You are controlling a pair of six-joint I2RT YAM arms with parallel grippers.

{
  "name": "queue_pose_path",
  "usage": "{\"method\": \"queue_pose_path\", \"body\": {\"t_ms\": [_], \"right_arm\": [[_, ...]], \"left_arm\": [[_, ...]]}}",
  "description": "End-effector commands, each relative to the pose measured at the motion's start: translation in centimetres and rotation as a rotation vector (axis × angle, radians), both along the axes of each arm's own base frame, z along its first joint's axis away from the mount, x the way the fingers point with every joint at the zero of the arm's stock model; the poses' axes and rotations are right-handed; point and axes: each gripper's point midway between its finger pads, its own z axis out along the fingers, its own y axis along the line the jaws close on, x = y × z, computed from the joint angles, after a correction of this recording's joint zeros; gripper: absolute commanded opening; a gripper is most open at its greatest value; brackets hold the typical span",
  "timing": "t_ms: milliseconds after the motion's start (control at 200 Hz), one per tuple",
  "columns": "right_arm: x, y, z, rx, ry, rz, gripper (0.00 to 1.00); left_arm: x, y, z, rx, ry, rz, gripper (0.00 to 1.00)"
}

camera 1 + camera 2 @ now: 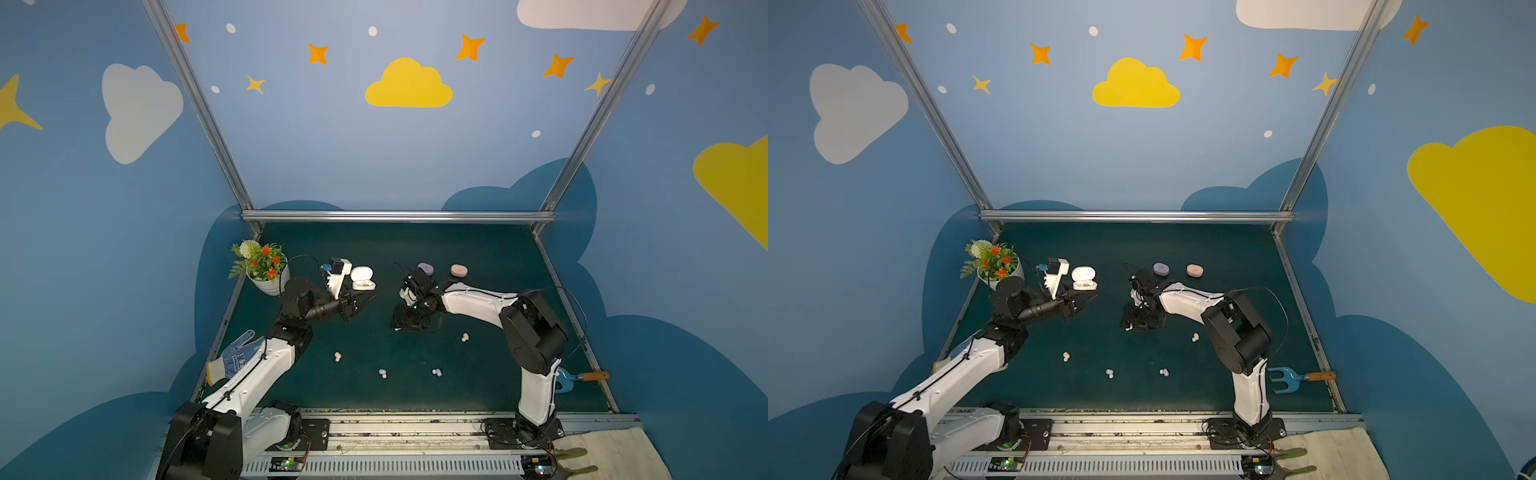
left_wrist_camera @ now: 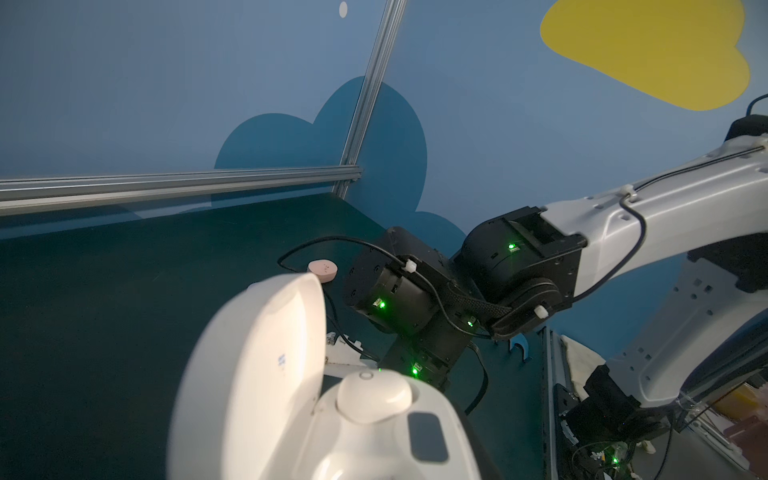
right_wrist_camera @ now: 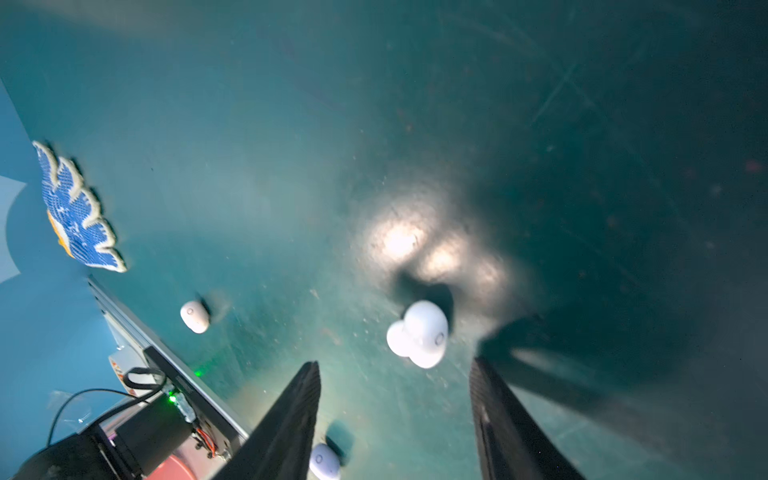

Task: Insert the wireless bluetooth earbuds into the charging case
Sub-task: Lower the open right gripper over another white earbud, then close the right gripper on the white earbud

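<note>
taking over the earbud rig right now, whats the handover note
Left tool: shut, right by the open white case; can't tell if it grips it.
Right tool: open, empty, pointing down at a loose white bud on the mat.
Done: one seated bud in the white case.
Left: the loose white bud, two peach buds and two lavender buds, all on the mat. Lavender case and pink case at the back are shut.
</note>
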Motion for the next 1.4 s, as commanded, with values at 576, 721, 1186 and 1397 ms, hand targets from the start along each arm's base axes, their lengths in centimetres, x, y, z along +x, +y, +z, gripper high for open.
{"method": "queue_pose_path", "body": {"t_ms": [576,721,1186,1397], "right_arm": [[0.7,2.5,1.1,0.036,-0.006,0.03,0.53],[0.7,2.9,1.1,0.041,0.001,0.041,0.53],[0.6,2.0,1.1,-0.125,-0.036,0.052,0.49],[0.6,0.9,0.7,-0.26,-0.057,0.04,0.48]], "left_arm": [[0.1,0.5,0.9,-0.004,-0.034,0.019,0.24],[0.1,0.6,1.0,-0.006,-0.035,0.021,0.24],[0.3,1.0,1.2,-0.012,-0.033,0.042,0.24],[1.2,2.3,1.6,-0.02,-0.034,0.093,0.24]]}}
